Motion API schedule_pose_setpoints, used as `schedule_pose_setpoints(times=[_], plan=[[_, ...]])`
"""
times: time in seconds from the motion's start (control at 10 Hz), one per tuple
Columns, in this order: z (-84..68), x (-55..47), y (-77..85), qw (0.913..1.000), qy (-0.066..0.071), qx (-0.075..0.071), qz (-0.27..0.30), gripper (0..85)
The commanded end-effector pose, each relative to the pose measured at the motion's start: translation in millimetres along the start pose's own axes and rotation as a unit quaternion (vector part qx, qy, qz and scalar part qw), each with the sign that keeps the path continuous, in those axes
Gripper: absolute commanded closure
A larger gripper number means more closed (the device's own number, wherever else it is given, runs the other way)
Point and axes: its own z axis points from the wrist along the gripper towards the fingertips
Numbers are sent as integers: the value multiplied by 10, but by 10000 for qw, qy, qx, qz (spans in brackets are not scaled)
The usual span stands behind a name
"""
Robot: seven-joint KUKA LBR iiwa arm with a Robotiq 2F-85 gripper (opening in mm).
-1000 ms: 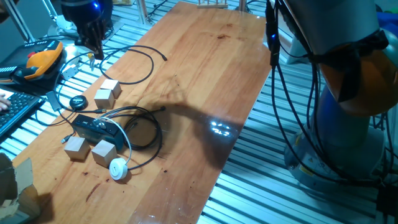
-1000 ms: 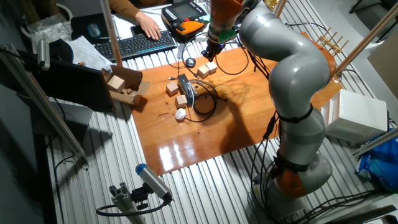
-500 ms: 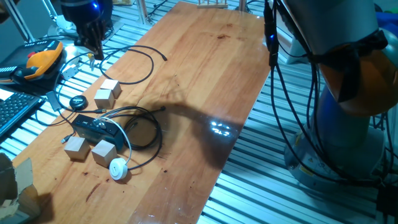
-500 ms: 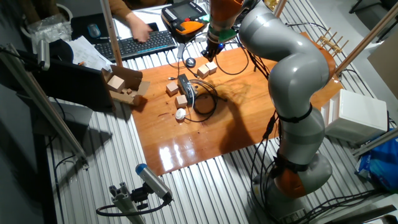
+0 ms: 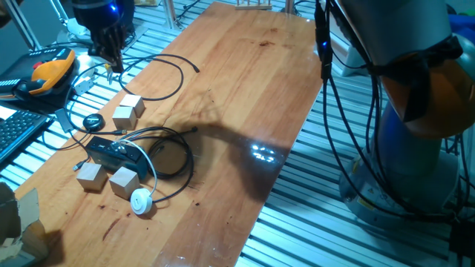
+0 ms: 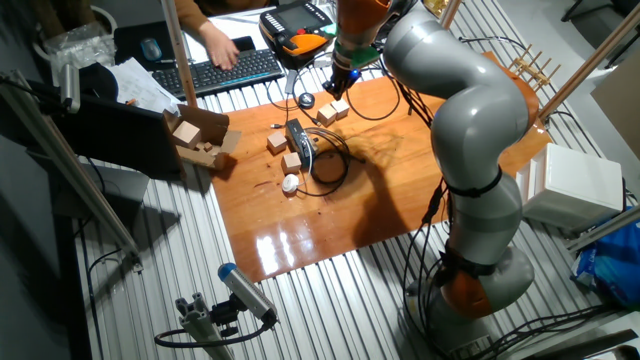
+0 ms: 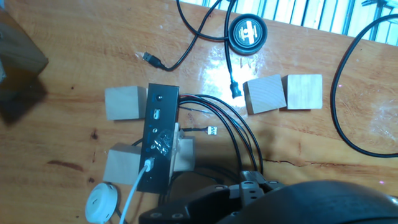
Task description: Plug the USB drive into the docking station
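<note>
Nothing on the table (image 5: pixel 237 81) has shifted since the earlier frames; only the person's hand (image 6: pixel 215 47) at the keyboard (image 6: pixel 225 70) moved. At about ten o'clock in one fixed view hangs the gripper (image 5: pixel 111 59), its fingers' spread unreadable. At eight o'clock lies the docking station (image 5: pixel 113 153) among wooden cubes (image 5: pixel 128 113). The hand view shows the docking station's ports (image 7: pixel 157 114), a white cable (image 7: pixel 132 193) plugged in, and the black puck (image 7: pixel 247 30) at twelve o'clock.

Tool (image 6: pixel 341 78) above cubes (image 6: pixel 334 111), dock (image 6: pixel 298 139) nearby.
</note>
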Motion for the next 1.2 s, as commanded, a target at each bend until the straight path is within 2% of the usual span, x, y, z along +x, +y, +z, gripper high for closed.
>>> schedule_pose_setpoints(times=[0.0, 1.1], plan=[[-4, 5, 2, 10000, 15, -8, 0, 850], [17, -31, 0, 10000, -24, -6, 23, 850]])
